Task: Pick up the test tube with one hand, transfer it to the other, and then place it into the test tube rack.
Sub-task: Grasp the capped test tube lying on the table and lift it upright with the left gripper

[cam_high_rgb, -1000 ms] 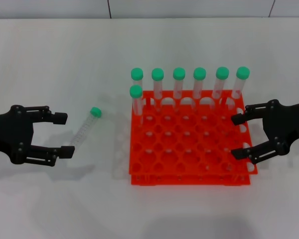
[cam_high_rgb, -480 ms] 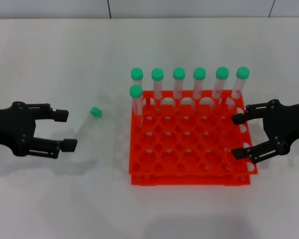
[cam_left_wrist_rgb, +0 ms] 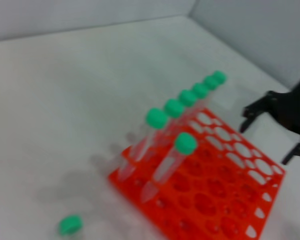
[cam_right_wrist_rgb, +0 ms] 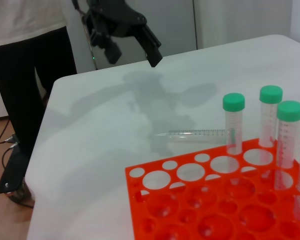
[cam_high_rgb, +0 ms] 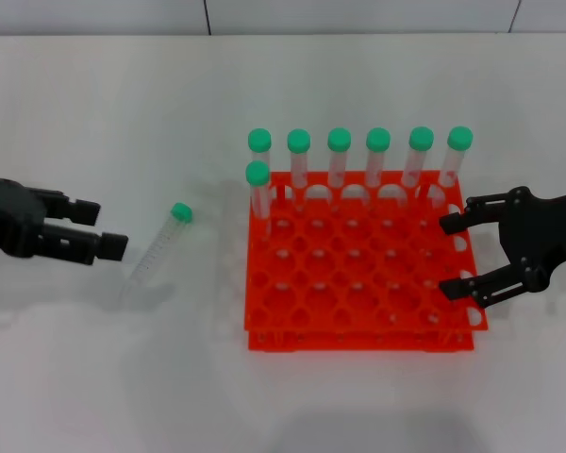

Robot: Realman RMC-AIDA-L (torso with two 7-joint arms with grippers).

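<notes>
The test tube (cam_high_rgb: 154,252) lies on the white table left of the rack, its green cap (cam_high_rgb: 180,212) toward the far side. It also shows in the right wrist view (cam_right_wrist_rgb: 195,134), and its cap shows in the left wrist view (cam_left_wrist_rgb: 70,225). My left gripper (cam_high_rgb: 99,228) is open and empty, left of the tube and apart from it; it also shows in the right wrist view (cam_right_wrist_rgb: 132,52). The orange-red test tube rack (cam_high_rgb: 358,311) stands at centre right. My right gripper (cam_high_rgb: 453,255) is open and empty over the rack's right edge.
Several green-capped tubes (cam_high_rgb: 339,156) stand upright along the rack's far row, and one more (cam_high_rgb: 258,189) stands in the second row at its left corner. A person in dark trousers (cam_right_wrist_rgb: 35,75) stands beyond the table's left end.
My left gripper has drawn back to the left, away from the tube, and turned at the wrist. The tube still lies on the table. The right gripper has not moved.
</notes>
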